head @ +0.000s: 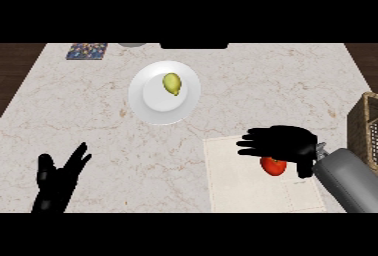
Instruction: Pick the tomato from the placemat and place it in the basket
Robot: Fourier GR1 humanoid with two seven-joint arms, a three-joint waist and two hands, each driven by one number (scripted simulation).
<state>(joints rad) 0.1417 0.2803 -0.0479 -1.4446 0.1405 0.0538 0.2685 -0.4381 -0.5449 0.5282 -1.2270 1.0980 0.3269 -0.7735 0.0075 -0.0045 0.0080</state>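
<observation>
- Risk, as I judge it: the round red tomato (272,166) could roll off across the pale cloth placemat (236,175) if the black right hand (284,142) closes off-centre, its palm covering the fruit's top.
- Tomato lies lower right of frame, on the placemat, just under the spread fingers (251,144), which hold nothing.
- Woven wicker basket (365,127) waits at the right edge of the marble bench (88,115).
- Black left hand (59,180) rests open, lower left.

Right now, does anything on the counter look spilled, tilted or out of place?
Nothing stands out. The tomato lies on the placemat under the right hand, a yellow-green fruit sits on the white plate, and the basket stands at the right edge.
</observation>
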